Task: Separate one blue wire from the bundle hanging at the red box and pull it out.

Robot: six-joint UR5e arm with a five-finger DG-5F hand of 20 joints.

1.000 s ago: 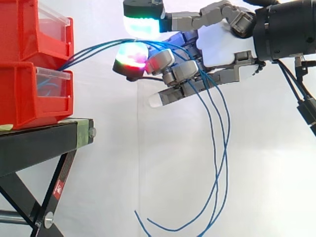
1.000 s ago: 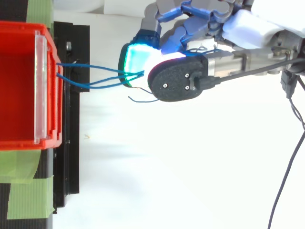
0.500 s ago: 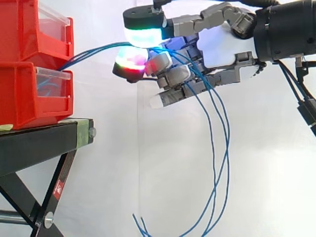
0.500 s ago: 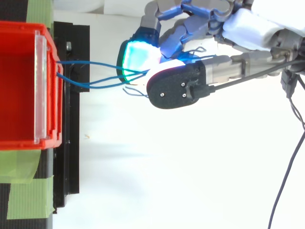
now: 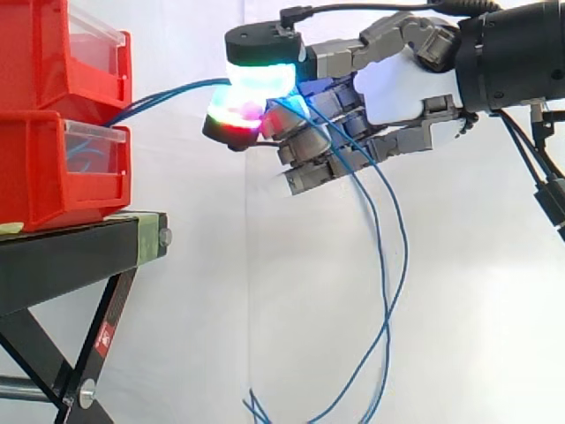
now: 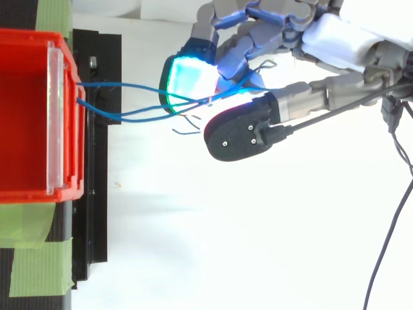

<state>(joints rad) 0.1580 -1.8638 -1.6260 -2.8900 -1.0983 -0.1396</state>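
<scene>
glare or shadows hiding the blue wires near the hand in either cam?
Side view: the hand's glowing pads wash out the blue wires where they pass between them; below the hand, the wires read clean against the white curtain. Top view: cyan-white pad bloom covers the wires at the fingertip; from the red bin up to it they trace fine.

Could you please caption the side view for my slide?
Robot hand curled around thin blue wires trailing from stacked red plastic bins.

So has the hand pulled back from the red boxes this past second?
No. In the side view the hand sits as far from the red boxes as before; only its fingers opened slightly.
</scene>
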